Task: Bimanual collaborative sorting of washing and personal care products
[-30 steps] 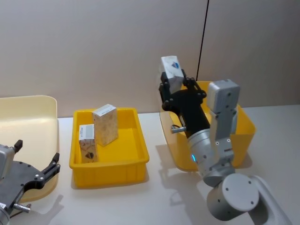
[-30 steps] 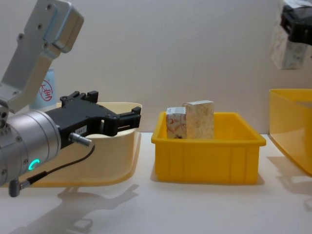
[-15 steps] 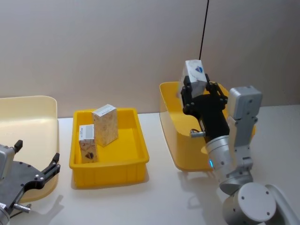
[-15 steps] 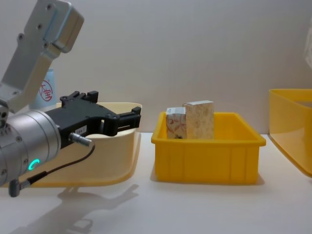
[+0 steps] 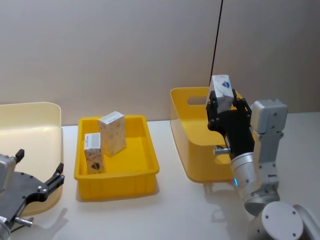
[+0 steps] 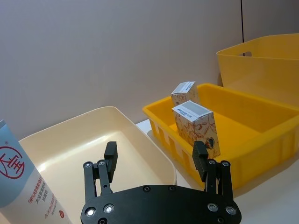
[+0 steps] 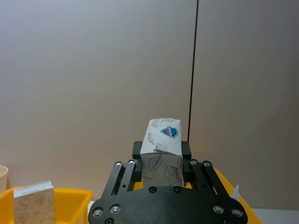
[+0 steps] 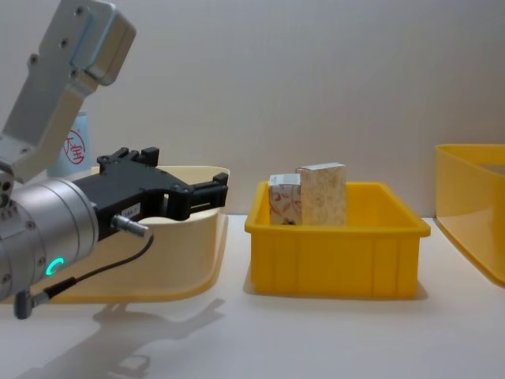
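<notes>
My right gripper [image 5: 223, 103] is shut on a white carton [image 5: 221, 86] with grey leaf prints and a blue logo, held upright above the deep yellow bin [image 5: 189, 145] at the right. The right wrist view shows the same carton [image 7: 161, 143] clamped between the jaws of the right gripper [image 7: 161, 161]. Two patterned cartons [image 5: 112, 132] [image 5: 93, 153] stand in the shallow yellow tray [image 5: 145, 172]. My left gripper [image 6: 155, 158] hangs open over the cream bin [image 6: 79, 144], with nothing between its fingers. A light-blue-and-white tube [image 6: 21, 184] with a red round logo stands inside that bin.
The tray [image 8: 339, 245] sits mid-table between the cream bin [image 8: 193, 260] and the deep yellow bin [image 8: 473, 209]. A wall runs close behind all three. A thin black cable [image 5: 216, 40] hangs down the wall behind the right bin. Bare tabletop lies in front.
My right gripper has carried the carton rightwards, from above the left edge of the deep yellow bin to further in over it. The left arm has not moved.
</notes>
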### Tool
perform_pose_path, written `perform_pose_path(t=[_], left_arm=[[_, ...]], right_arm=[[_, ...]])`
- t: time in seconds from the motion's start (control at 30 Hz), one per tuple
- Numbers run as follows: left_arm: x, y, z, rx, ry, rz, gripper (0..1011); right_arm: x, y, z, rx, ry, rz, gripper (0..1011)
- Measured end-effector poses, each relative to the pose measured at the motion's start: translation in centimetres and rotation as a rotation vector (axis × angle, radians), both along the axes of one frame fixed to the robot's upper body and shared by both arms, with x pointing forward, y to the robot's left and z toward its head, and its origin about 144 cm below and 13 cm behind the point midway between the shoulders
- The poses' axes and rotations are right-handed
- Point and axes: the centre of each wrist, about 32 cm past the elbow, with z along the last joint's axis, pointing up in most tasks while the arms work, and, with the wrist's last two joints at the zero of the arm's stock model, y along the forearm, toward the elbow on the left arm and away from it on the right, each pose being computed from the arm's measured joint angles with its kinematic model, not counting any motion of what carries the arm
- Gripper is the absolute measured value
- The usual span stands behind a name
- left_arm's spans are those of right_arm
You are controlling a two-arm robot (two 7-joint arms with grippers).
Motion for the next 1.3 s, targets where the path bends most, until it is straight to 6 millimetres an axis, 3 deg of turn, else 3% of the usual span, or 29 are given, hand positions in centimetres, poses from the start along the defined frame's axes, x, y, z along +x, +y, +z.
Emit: perform_pose_path(t=[0.87, 1.3], left_arm=[[0.0, 0.0, 0.0, 0.0, 0.0, 0.0, 1003], [0.0, 0.0, 0.0, 0.0, 0.0, 0.0, 1003]], right_arm=[[1.0, -0.1, -1.8, -0.022, 0.156, -0.063, 449], [1.2, 0.0, -2.0, -0.025, 0.183, -0.073, 838]])
